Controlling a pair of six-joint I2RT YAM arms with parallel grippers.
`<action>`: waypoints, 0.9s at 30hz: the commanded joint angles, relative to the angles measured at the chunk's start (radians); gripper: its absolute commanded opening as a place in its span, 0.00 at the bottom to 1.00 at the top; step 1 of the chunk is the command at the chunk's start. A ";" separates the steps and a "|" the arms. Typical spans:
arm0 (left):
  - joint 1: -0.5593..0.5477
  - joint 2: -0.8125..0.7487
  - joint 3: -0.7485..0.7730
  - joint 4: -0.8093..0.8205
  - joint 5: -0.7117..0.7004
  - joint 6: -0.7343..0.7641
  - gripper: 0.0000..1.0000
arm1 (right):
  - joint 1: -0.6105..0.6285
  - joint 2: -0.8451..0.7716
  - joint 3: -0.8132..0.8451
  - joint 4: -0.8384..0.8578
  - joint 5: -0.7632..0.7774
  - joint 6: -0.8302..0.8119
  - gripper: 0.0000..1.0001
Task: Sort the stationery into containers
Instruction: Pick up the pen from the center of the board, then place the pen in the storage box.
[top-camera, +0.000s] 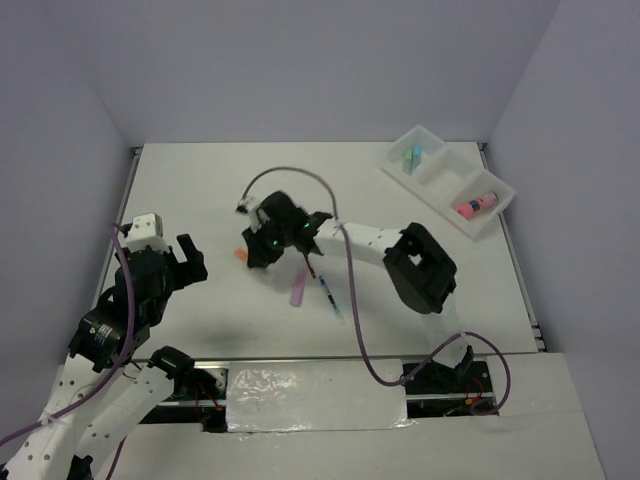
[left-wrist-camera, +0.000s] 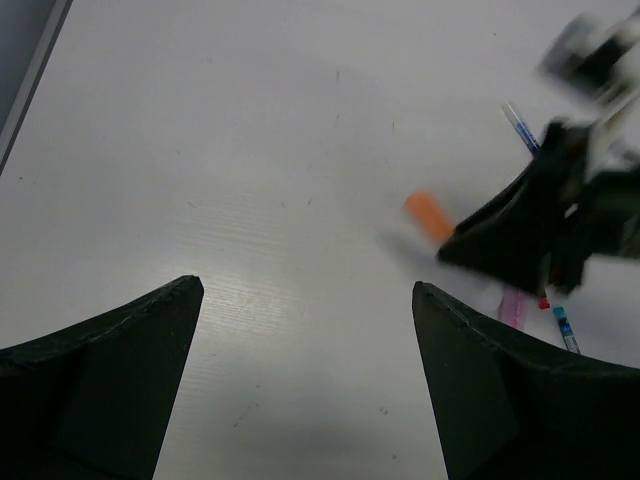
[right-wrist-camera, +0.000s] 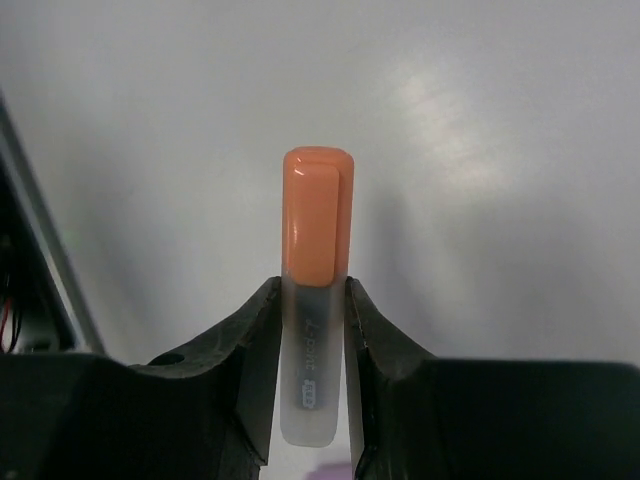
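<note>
My right gripper (top-camera: 254, 250) is shut on an orange highlighter (right-wrist-camera: 316, 230), its fingers (right-wrist-camera: 258, 330) pressing both sides of the clear barrel, low over the table's middle. The orange cap sticks out left in the top view (top-camera: 239, 257) and shows in the left wrist view (left-wrist-camera: 428, 215). A purple highlighter (top-camera: 299, 291), a thin red pen (top-camera: 308, 267) and a blue pen (top-camera: 328, 293) lie just right of it. The white three-compartment tray (top-camera: 500, 205) holds green and light blue highlighters (top-camera: 410, 157) and a pink marker (top-camera: 476, 204). My left gripper (left-wrist-camera: 305, 300) is open and empty at the left.
The right arm's purple cable (top-camera: 350, 300) loops over the table near the pens. The table's raised left rim (top-camera: 133, 190) is close to the left arm. Grey walls stand on three sides.
</note>
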 joint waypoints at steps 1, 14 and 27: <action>0.006 0.007 -0.006 0.056 0.012 0.032 0.99 | -0.264 -0.199 0.036 0.109 0.233 0.158 0.04; -0.019 0.313 0.072 0.109 0.321 -0.061 0.99 | -0.811 0.135 0.548 -0.150 0.673 0.303 0.09; -0.261 0.866 0.211 0.346 0.213 -0.067 0.99 | -0.886 0.350 0.800 -0.219 0.687 0.317 0.62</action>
